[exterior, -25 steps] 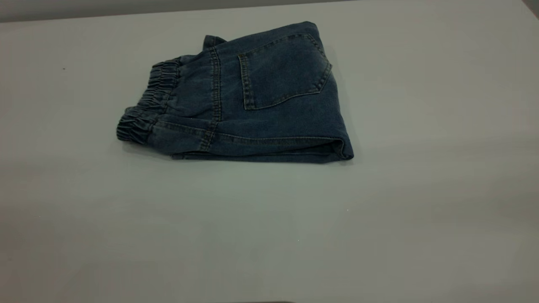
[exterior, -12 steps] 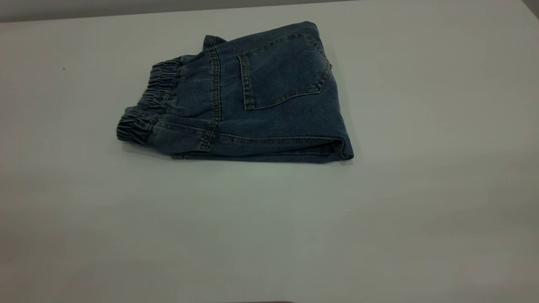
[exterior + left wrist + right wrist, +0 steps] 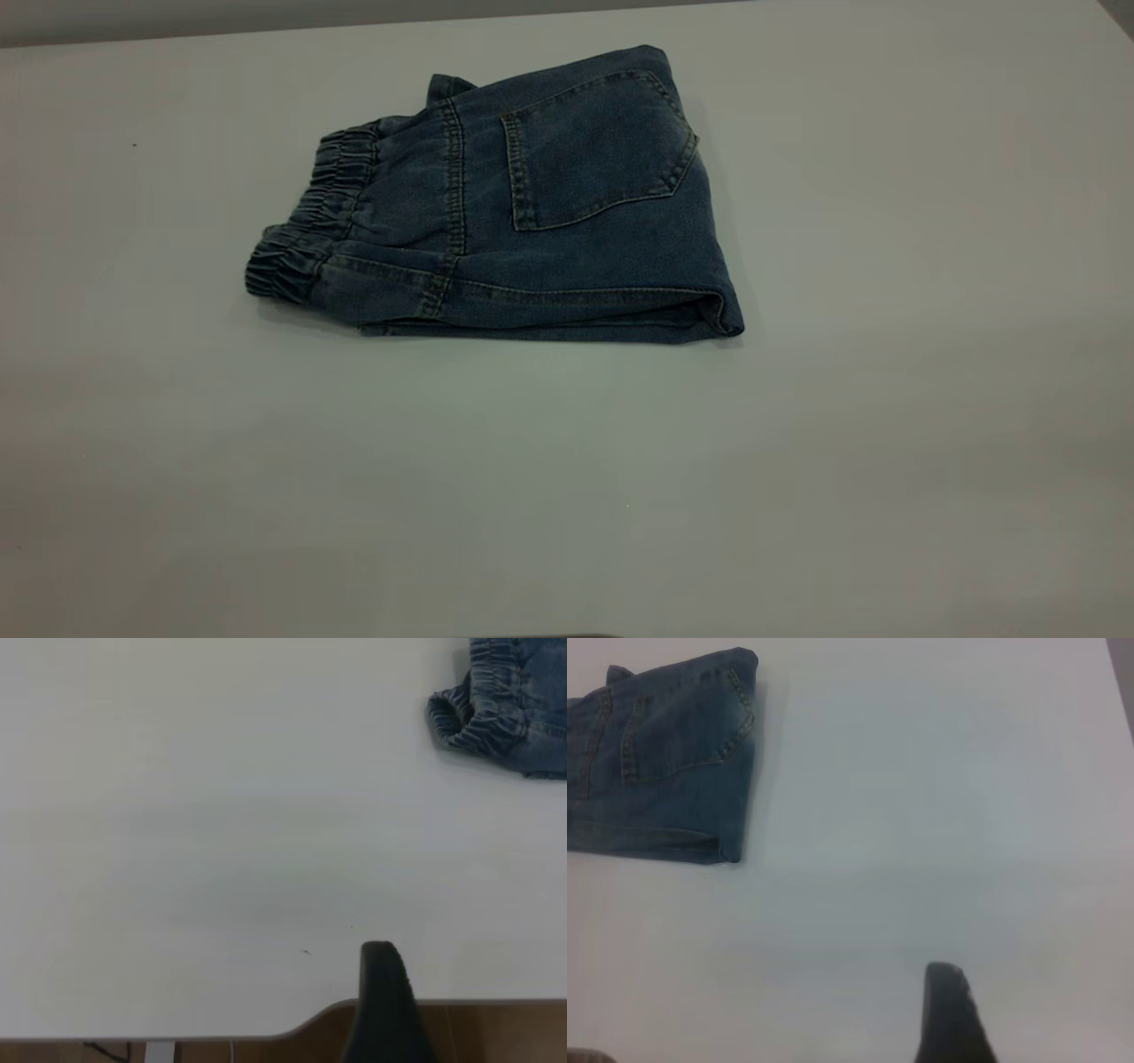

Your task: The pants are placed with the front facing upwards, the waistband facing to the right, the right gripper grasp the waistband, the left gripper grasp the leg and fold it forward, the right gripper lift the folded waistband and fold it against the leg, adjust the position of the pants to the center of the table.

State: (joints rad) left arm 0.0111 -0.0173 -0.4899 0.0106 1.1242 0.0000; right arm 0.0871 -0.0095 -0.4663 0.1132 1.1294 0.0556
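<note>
**Folded pants alone on table, both arms pulled back**

While no arm shows in the exterior view, the pants [image 3: 523,199] lie folded on the table [image 3: 567,487], back pocket [image 3: 595,151] up, waistband [image 3: 306,226] at left. Left wrist view: left gripper [image 3: 383,1005] over the table edge, well apart from the waistband [image 3: 478,709]; finger state cannot be told. Right wrist view: right gripper [image 3: 950,1014] far from the pants [image 3: 664,753]; state likewise unclear.

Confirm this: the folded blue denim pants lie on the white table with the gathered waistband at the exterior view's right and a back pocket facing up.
Wrong side. In the exterior view the gathered waistband of the folded blue denim pants is at the left; the back pocket does face up on the white table.
</note>
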